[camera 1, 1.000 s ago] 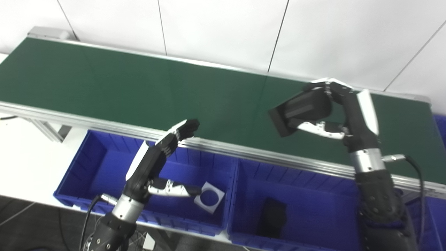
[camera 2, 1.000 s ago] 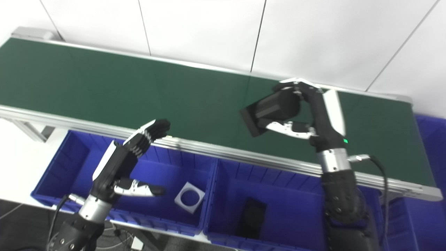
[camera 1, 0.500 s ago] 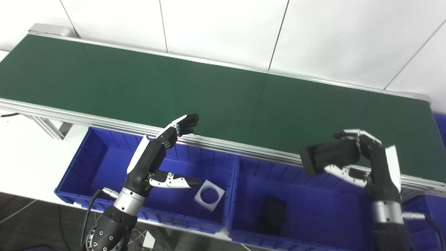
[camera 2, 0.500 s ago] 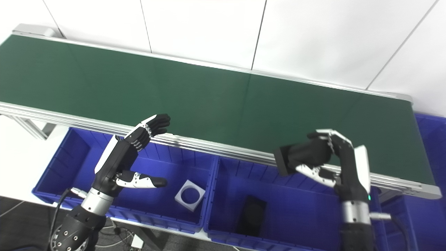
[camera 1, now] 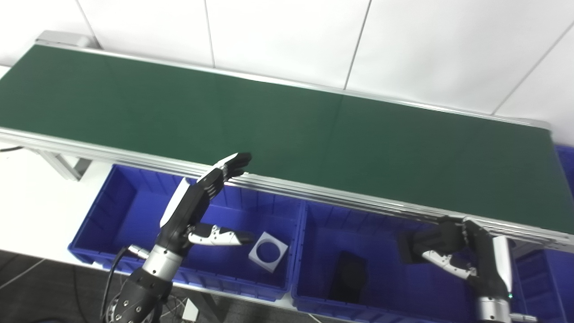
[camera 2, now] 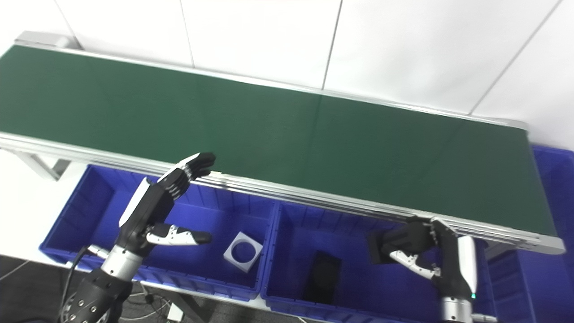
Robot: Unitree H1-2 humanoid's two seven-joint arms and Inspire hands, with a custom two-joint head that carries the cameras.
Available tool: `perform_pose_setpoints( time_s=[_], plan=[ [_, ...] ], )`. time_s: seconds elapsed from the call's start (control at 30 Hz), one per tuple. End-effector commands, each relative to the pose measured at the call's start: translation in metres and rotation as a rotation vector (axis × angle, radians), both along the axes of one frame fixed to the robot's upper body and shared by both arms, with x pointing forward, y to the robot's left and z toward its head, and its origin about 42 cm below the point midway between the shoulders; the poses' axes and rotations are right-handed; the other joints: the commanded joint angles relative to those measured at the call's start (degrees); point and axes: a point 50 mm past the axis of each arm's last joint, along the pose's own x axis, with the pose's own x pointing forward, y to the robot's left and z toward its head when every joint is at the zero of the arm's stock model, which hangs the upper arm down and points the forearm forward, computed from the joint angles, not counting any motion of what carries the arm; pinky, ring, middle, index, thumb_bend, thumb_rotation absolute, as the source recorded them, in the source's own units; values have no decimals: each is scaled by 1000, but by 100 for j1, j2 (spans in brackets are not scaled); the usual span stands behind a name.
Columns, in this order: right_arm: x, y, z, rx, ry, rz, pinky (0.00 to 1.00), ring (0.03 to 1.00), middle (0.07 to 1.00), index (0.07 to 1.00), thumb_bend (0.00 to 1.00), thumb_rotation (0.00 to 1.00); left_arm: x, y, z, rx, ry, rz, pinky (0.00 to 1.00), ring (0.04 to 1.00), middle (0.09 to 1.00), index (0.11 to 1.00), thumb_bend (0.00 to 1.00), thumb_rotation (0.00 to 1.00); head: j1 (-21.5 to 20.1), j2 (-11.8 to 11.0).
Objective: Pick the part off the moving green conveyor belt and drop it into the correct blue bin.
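My right hand (camera 1: 466, 251) is shut on a black block-shaped part (camera 1: 415, 246) and holds it low over the right blue bin (camera 1: 390, 224), above its right half. Another black part (camera 1: 350, 280) lies on that bin's floor. My left hand (camera 1: 202, 202) is open, fingers spread, hovering over the left blue bin (camera 1: 125, 202) beside the conveyor's front rail. A white square part with a round hole (camera 1: 267, 250) lies in the left bin. The green conveyor belt (camera 1: 269, 121) carries nothing in view.
The belt's aluminium front rail (camera 1: 314, 193) runs just above both bins. A further blue bin (camera 2: 551, 179) shows at the right edge. White wall panels stand behind the belt. Cables hang below the left arm.
My right hand has carried the black part off the belt, toward me and down, from above the rail into the right bin's opening. The left hand has barely moved.
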Motion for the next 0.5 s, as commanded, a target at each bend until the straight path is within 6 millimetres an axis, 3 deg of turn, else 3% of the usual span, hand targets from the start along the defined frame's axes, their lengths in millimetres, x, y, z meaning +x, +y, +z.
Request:
perform_pose_setpoints(
  time_s=[0.0,0.23,0.47],
  plan=[
    [13,5,10,8,-103,10,398,383,497,568,505,0,-2,8,8,3,-54,-10,865,880,885,864,910,309,-66,-93],
    [14,12,-10,1,-52,-12,413,390,497,566,506,0,-4,17,2,-26,-24,-25,900,897,891,875,897,250,-281,-417],
    [9,21,-19,3,-23,-15,466,422,501,546,514,0,-4,21,-4,-34,-3,-24,876,901,889,859,919,313,-234,-603]
  ],
)
